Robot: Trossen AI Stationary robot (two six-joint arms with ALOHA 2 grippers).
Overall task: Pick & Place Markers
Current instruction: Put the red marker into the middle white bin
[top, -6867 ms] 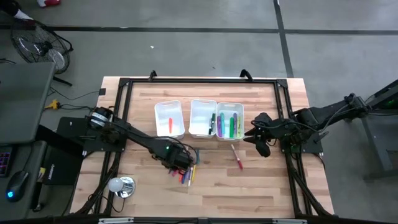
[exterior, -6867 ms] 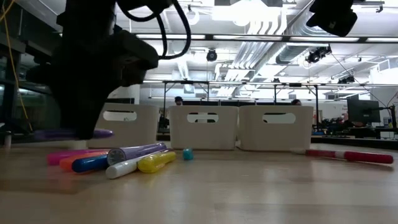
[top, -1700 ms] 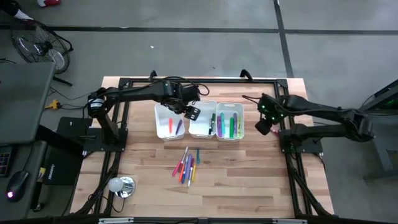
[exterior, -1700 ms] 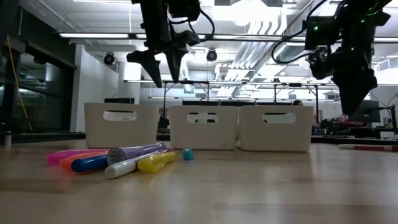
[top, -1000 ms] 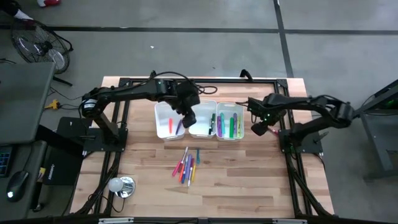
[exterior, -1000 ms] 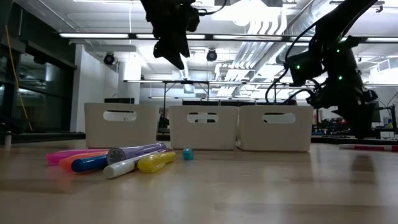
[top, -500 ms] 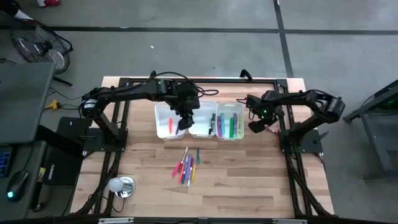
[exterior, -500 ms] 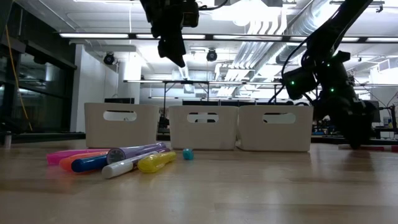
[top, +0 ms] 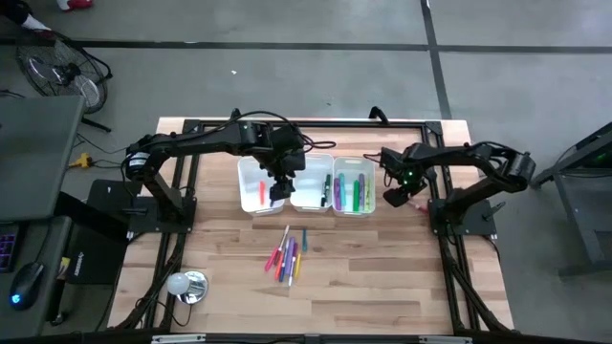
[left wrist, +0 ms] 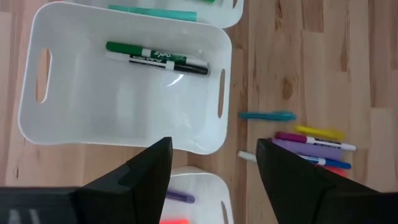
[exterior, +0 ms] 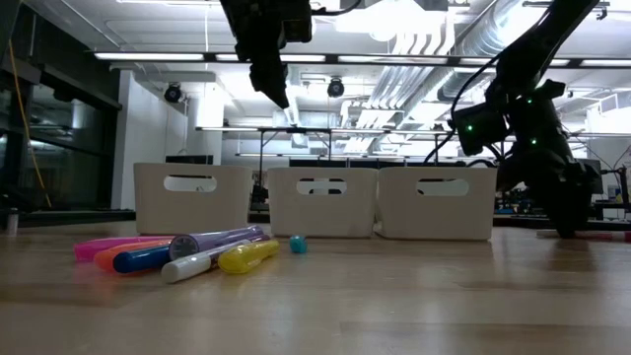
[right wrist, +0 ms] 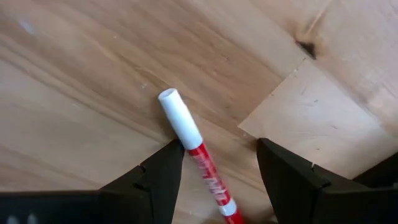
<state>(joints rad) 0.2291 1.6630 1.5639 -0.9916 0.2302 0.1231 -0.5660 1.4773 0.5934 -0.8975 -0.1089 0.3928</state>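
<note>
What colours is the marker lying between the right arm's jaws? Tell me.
Red barrel with a white end; the marker shows best in the right wrist view.

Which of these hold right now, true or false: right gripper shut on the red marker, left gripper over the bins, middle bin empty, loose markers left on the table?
1. The right gripper is shut on the red marker. False: its fingers stand open either side of it, marker lying on the table.
2. The left gripper is above the white bins. True.
3. The middle bin is empty. False: it holds a green marker and a black one.
4. Loose markers remain on the table. True.
</note>
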